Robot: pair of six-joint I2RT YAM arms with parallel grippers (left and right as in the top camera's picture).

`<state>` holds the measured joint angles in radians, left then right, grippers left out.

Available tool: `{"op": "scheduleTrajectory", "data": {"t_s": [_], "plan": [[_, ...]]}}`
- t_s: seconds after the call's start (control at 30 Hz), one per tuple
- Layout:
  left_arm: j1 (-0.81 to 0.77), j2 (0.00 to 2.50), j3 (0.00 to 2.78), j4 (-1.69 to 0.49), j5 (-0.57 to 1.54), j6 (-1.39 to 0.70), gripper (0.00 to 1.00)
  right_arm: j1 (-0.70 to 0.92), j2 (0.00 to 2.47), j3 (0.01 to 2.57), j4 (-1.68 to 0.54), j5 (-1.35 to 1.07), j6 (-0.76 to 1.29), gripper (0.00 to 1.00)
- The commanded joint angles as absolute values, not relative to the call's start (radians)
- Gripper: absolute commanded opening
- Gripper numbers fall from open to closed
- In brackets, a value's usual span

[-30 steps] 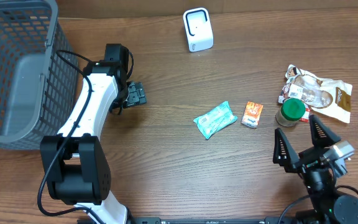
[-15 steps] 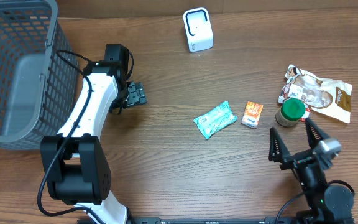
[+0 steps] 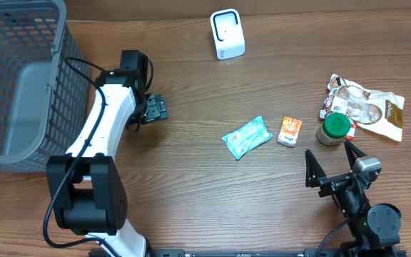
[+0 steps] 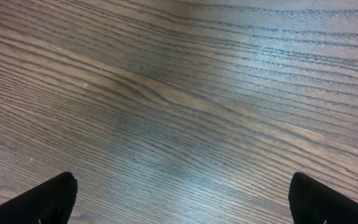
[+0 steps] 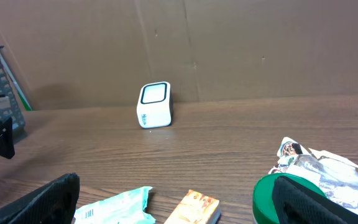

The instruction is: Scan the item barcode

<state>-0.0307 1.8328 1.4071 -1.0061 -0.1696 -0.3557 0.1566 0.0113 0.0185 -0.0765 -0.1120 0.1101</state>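
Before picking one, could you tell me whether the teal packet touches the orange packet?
Apart: overhead shows bare wood between teal packet and orange packet.

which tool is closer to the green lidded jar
Right. The right tool sits open just short of the green-lidded jar, not touching it; the left tool is far off on the opposite side.

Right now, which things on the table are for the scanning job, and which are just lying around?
For the job: white box-shaped scanner; things it could scan: teal plastic packet, small orange box, green-lidded jar, crinkly snack bags.

Probably just lying about: grey mesh basket.
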Motion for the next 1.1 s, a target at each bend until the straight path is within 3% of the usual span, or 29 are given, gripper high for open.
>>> {"op": "scheduleTrajectory", "data": {"t_s": [0.0,0.83,1.07], "plan": [[-0.032,1.818,1.408,-1.007,-0.183,-0.344,1.00,0.150,0.003,0.008,-0.074,-0.106,0.103,1.00],[-0.033,1.815,1.408,-1.007,-0.183,-0.344,1.00,0.150,0.003,0.008,-0.074,-0.106,0.103,1.00],[-0.034,1.698,1.408,-1.007,-0.183,-0.344,1.00,0.150,0.003,0.008,-0.074,-0.106,0.104,1.00]]}}
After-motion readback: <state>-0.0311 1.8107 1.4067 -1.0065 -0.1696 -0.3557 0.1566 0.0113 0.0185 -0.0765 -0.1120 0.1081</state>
